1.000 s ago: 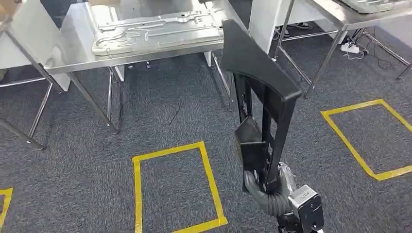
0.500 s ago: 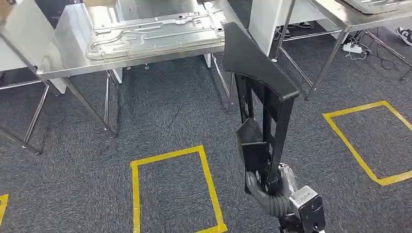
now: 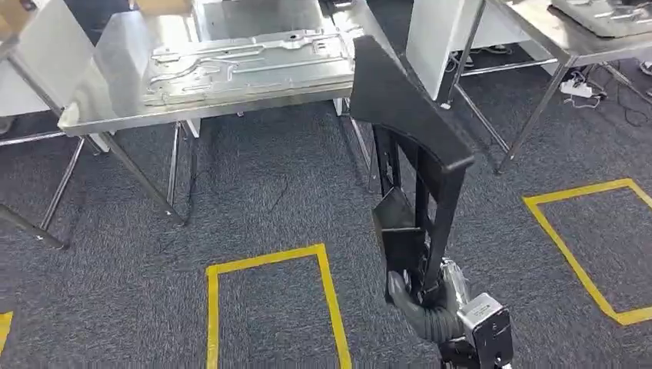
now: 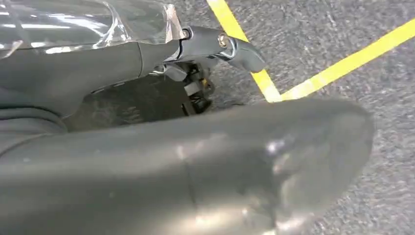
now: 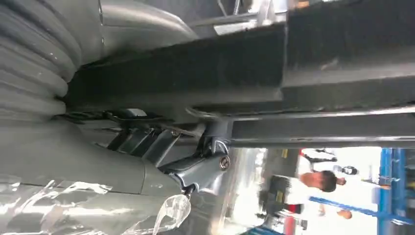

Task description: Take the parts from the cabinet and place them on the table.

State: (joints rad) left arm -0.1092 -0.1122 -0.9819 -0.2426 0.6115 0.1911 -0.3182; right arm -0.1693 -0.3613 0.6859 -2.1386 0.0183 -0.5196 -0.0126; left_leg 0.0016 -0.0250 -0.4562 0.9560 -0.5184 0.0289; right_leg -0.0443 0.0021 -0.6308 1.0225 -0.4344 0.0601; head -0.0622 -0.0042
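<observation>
A tall black part (image 3: 411,115), a framed bracket with a broad slanted top, stands upright in front of me. My right hand (image 3: 430,296) grips it at its lower end. In the right wrist view the part's black beam (image 5: 293,63) crosses the picture, with the right hand (image 5: 122,161) wrapped under it. Ahead stands a steel table (image 3: 115,69) with a pressed metal panel (image 3: 246,61) lying on it. My left hand (image 4: 147,147) hangs over the carpet with nothing in it.
A second steel table (image 3: 553,31) stands at the right with another panel on it. Yellow tape rectangles (image 3: 330,300) (image 3: 584,261) mark the grey carpet. Thin table legs (image 3: 146,177) stand ahead. A person (image 5: 318,181) stands far off in the right wrist view.
The whole picture has shifted: my camera has moved, and the tables and tape marks now lie lower and further right. The black part stays in my right hand.
</observation>
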